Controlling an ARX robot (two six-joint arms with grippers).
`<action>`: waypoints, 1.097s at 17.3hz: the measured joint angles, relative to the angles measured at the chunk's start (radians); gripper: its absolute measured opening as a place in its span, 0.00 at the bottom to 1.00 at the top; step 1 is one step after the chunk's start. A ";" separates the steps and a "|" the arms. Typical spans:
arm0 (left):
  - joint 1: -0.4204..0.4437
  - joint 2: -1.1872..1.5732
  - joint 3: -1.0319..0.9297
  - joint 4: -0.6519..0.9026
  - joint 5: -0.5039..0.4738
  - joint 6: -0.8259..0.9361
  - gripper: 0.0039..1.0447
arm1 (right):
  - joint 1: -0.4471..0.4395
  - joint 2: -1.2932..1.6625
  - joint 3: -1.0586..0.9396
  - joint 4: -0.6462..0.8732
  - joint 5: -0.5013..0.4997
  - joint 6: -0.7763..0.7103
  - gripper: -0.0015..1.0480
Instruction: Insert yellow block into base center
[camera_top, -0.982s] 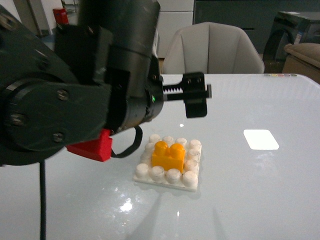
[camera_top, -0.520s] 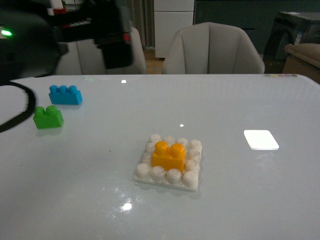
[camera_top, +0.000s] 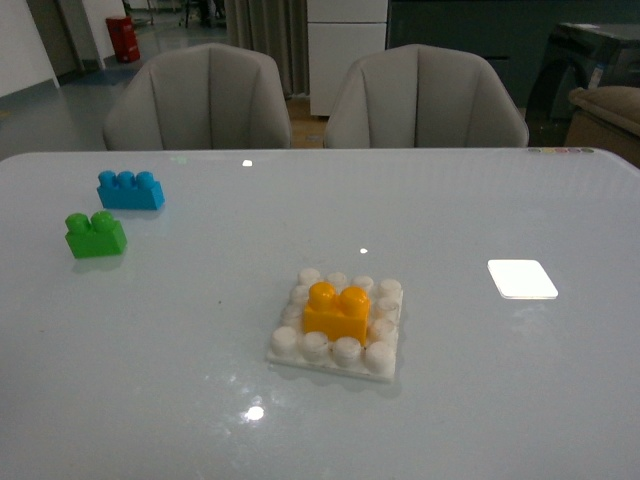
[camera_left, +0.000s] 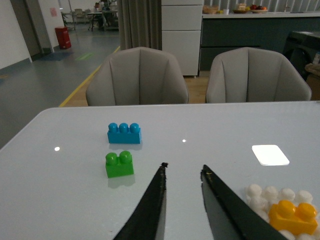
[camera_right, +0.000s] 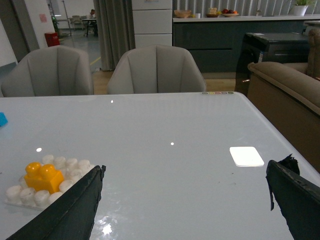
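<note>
The yellow block (camera_top: 337, 312) sits on the middle studs of the white base (camera_top: 385, 366), near the table's centre. It also shows in the left wrist view (camera_left: 293, 217) on the base (camera_left: 259, 196), and in the right wrist view (camera_right: 43, 177) on the base (camera_right: 73, 169). Neither arm is in the front view. My left gripper (camera_left: 183, 169) is open and empty, above the table between the green brick and the base. My right gripper (camera_right: 186, 170) is wide open and empty, to the right of the base.
A green two-stud brick (camera_top: 95, 234) and a blue three-stud brick (camera_top: 131, 190) lie at the far left of the table. A bright white rectangular patch (camera_top: 521, 279) lies right of the base. Two grey chairs (camera_top: 198, 98) stand behind the table.
The left arm that filled the left of the front view has drawn back out of it, uncovering the green and blue bricks. The yellow block and base have not moved.
</note>
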 joint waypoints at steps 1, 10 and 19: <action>0.016 -0.027 -0.025 -0.005 0.013 0.000 0.12 | 0.000 0.000 0.000 0.000 0.000 0.000 0.94; 0.183 -0.262 -0.155 -0.109 0.154 0.003 0.01 | 0.000 0.000 0.000 0.000 0.000 0.000 0.94; 0.174 -0.451 -0.220 -0.223 0.172 0.003 0.01 | 0.000 0.000 0.000 0.000 0.000 -0.001 0.94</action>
